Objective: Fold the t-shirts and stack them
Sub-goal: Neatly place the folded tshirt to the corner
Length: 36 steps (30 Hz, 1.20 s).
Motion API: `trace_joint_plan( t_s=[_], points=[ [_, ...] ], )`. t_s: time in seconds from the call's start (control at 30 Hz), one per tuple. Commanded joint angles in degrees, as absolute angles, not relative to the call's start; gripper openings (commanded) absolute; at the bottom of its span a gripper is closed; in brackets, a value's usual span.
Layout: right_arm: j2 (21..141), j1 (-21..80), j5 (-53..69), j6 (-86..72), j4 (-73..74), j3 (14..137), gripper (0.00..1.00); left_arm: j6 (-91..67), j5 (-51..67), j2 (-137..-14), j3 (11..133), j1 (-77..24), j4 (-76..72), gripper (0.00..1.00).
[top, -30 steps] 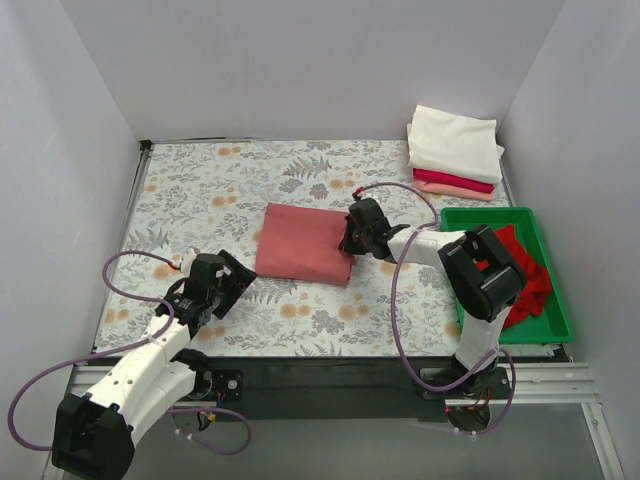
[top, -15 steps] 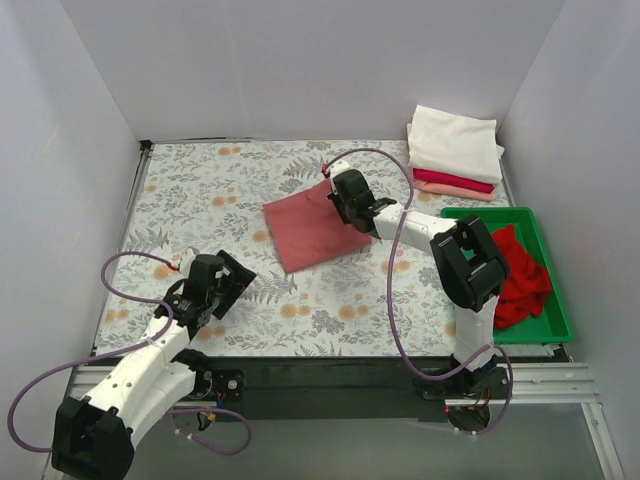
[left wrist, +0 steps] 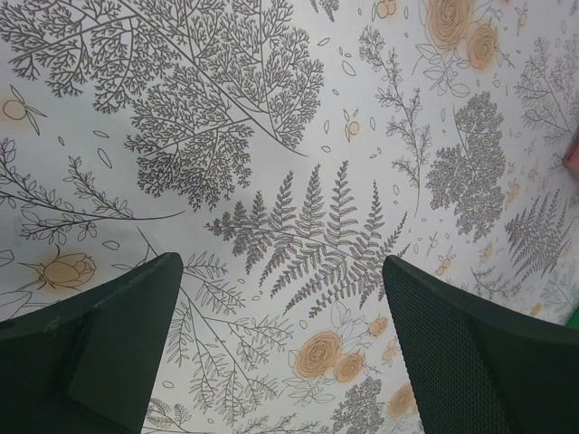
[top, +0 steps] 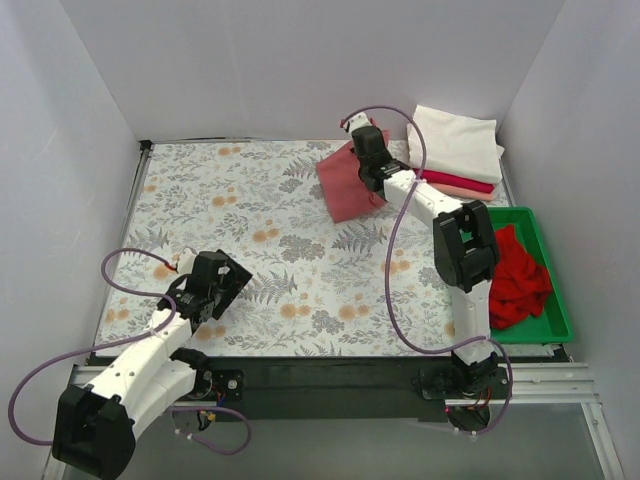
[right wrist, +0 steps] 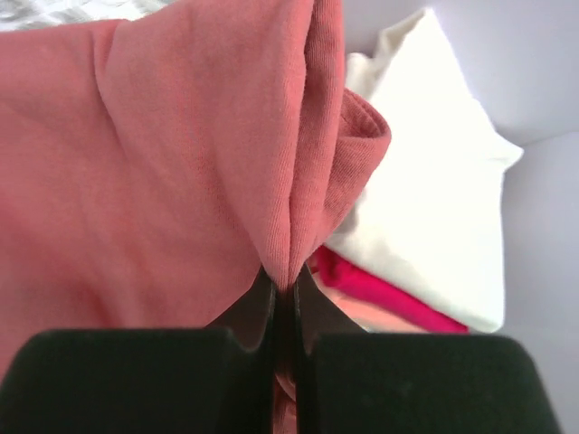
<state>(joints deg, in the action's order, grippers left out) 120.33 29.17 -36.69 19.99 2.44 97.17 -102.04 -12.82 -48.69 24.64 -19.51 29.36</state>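
Note:
My right gripper (top: 369, 152) is shut on the folded dusty salmon-red t-shirt (top: 345, 186) and holds it lifted at the back of the table, just left of the stack. In the right wrist view the fabric (right wrist: 181, 154) is pinched between the closed jaws (right wrist: 285, 289). The stack at the back right has a white t-shirt (top: 455, 143) on top, a crimson one (top: 455, 181) under it and a peach one (top: 462, 192) at the bottom. A bright red t-shirt (top: 520, 280) lies crumpled in the green tray (top: 556, 300). My left gripper (top: 228, 283) is open and empty over the cloth at the front left.
The table carries a floral cloth (top: 250, 220). White walls close the back and both sides. The green tray stands at the right edge, in front of the stack. The left wrist view shows only the floral cloth (left wrist: 289, 181) between my open fingers (left wrist: 461, 362).
My right gripper has carried the salmon-red t-shirt from the table's middle up and back to the right, close to the stack. The left arm has not moved.

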Motion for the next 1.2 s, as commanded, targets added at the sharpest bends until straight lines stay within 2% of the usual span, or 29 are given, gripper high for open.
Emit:
trace_joint_plan(
  t_s=[0.0,0.2,0.63,1.17],
  points=[
    [121.0,26.7,-40.0,21.7,-0.3,104.8,0.01,-102.8,-15.6,-48.3,27.5,-19.7,30.1,0.93],
    [123.9,22.3,-38.5,24.3,-0.4,111.8,0.01,-103.3,-16.6,-50.2,30.0,-19.6,30.6,0.93],
    [125.9,16.9,-27.4,23.1,-0.4,123.0,0.01,-104.4,-14.2,-59.1,32.5,-19.8,28.9,0.93],
    [124.0,9.9,-19.2,13.2,-0.4,129.0,0.01,-103.7,-15.3,-56.4,32.1,-19.9,28.7,0.94]
  ],
)
